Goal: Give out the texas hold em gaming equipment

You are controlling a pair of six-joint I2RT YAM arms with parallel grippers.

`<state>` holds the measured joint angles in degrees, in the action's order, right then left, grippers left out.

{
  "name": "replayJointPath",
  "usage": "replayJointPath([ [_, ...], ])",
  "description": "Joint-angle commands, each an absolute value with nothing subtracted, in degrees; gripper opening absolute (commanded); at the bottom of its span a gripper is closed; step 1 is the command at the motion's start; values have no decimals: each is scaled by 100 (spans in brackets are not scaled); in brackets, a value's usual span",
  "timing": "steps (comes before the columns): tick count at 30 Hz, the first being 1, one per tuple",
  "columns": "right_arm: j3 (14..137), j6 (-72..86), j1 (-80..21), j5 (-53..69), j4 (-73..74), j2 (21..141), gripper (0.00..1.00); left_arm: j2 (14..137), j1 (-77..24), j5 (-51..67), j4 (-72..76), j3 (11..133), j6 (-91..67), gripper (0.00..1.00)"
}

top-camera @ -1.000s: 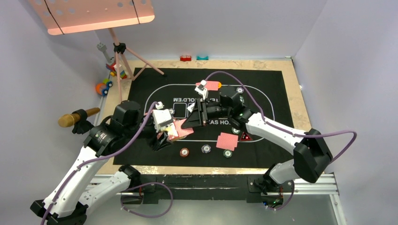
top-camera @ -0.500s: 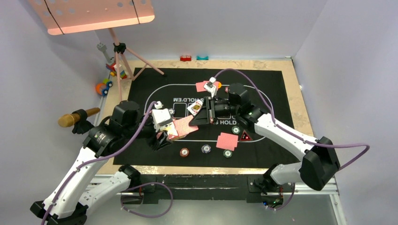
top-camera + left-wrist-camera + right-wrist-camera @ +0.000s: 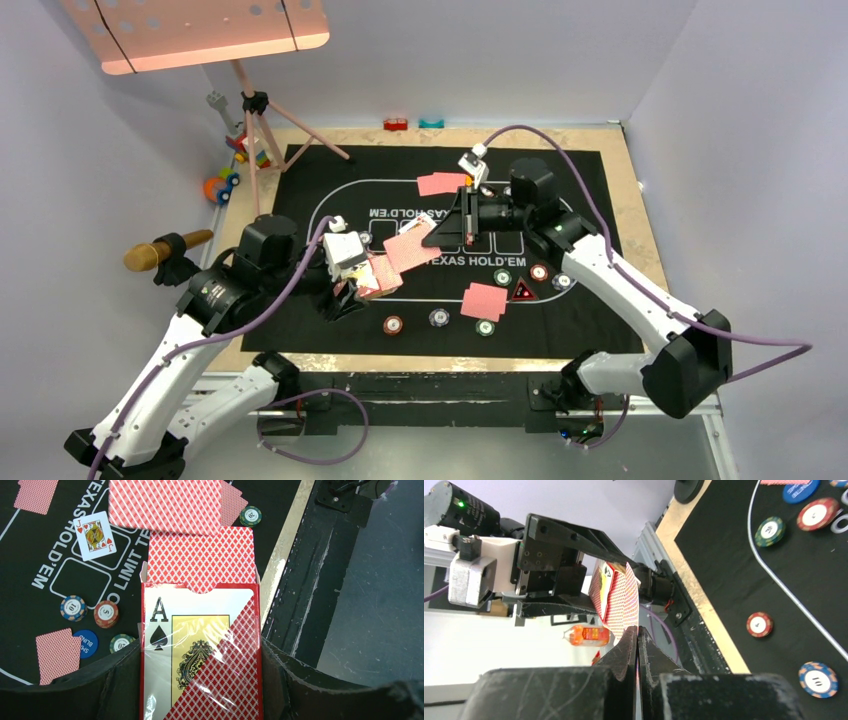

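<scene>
Right gripper (image 3: 437,236) pinches a red-backed card (image 3: 410,247) above the black felt mat (image 3: 590,170), just beside the card box (image 3: 200,645) clamped in the left gripper (image 3: 350,290); poker chips (image 3: 437,318) lie near the mat's front edge

Red lattice-backed cards (image 3: 165,505); black mat (image 3: 330,330)

- Left arm (image 3: 170,370), lower left of the overhead frame: white link shells joined by black joint housings.
- Right arm (image 3: 640,310), lower right: the same white-and-black build.
- Purple cable (image 3: 560,150) looping along each arm.
- Black end effector fingers (image 3: 626,650), scuffed, in the right wrist view; a green indicator light (image 3: 460,503) glows on a black motor at upper left.
</scene>
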<state>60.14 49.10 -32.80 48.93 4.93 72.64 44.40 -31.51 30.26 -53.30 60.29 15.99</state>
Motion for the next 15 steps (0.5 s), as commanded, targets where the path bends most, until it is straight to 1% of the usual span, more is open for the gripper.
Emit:
replayJointPath([
  [1,6555,4379,-3110,4890,1044,7114,0,4364,-3113,3168,-4987,6234,1512,0],
  [5,6875,4124,-2940,4791,1370,7178,0,4347,-3115,3164,-4997,6218,1521,0],
  [7,7135,3848,-2893,4515,1733,7240,0,4340,-3116,3179,-4992,6206,1514,0],
  [8,7297,3542,-2890,4217,2046,7304,0,4340,-3120,3179,-4981,6197,1519,0],
  [11,7794,2726,-2949,2567,3068,7597,0,4358,-3118,3199,-4962,6205,1517,0],
  [15,7956,2167,-3177,770,3352,8034,0,4384,-3117,3237,-4930,6213,1496,0],
])
